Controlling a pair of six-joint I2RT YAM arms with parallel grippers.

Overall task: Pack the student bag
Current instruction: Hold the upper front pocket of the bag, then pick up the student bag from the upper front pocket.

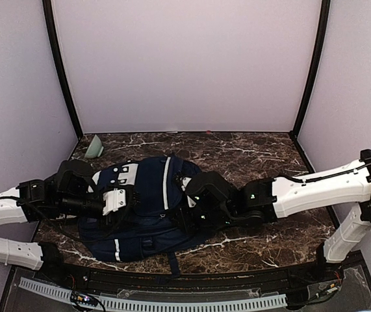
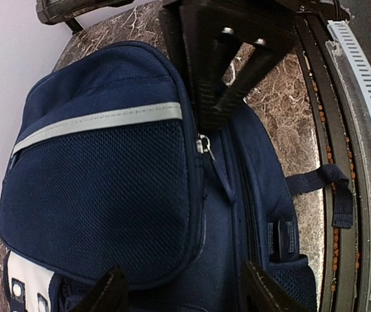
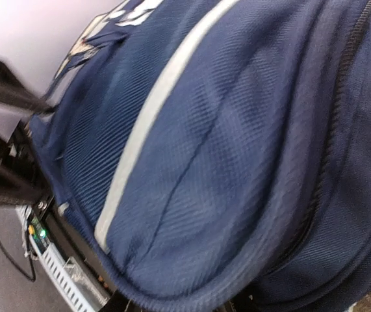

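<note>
L gripper (image 2: 185, 296) spread over student bag (image 1: 149, 195); R gripper (image 1: 188, 214) buried in fabric, state can't tell

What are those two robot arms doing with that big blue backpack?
They are getting the student bag ready for packing. It lies on the marble table. The left gripper is over the bag's mesh front pocket with its fingers spread apart, near a zip pull. The right gripper is pushed up close against the bag's other side, too close to tell whether it grips the fabric. A small teal thing sits in the far corner.
</note>
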